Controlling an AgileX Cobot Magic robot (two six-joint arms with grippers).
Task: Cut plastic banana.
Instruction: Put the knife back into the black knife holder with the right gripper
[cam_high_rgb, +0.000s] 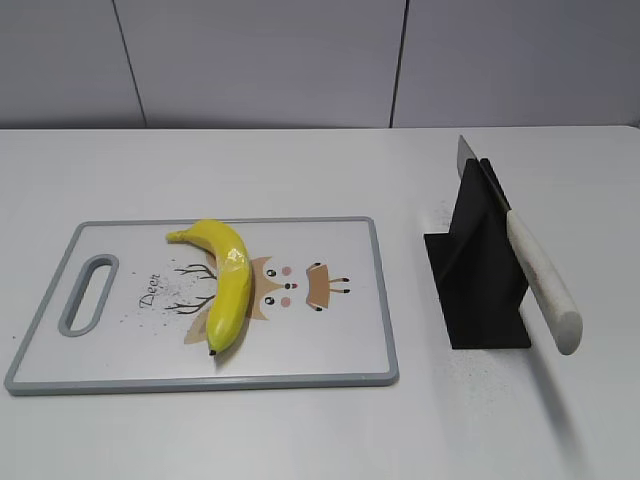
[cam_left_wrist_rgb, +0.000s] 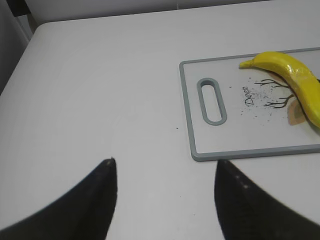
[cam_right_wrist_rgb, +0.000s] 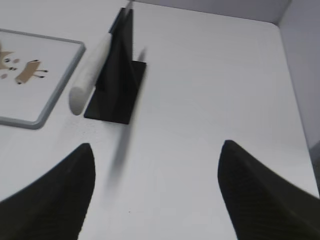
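I observe the plastic banana (cam_high_rgb: 226, 283) lying on the cutting board (cam_high_rgb: 330, 340), left of the knife (cam_high_rgb: 528, 262) in its black stand (cam_high_rgb: 480, 275). Left gripper (cam_left_wrist_rgb: 165, 192) and right gripper (cam_right_wrist_rgb: 156, 187) both spread wide, empty, above the tabletop (cam_high_rgb: 300, 430).

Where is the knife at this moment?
In the exterior view the knife is on the right, leaning in the black stand, right of the cutting board. No gripper holds it.
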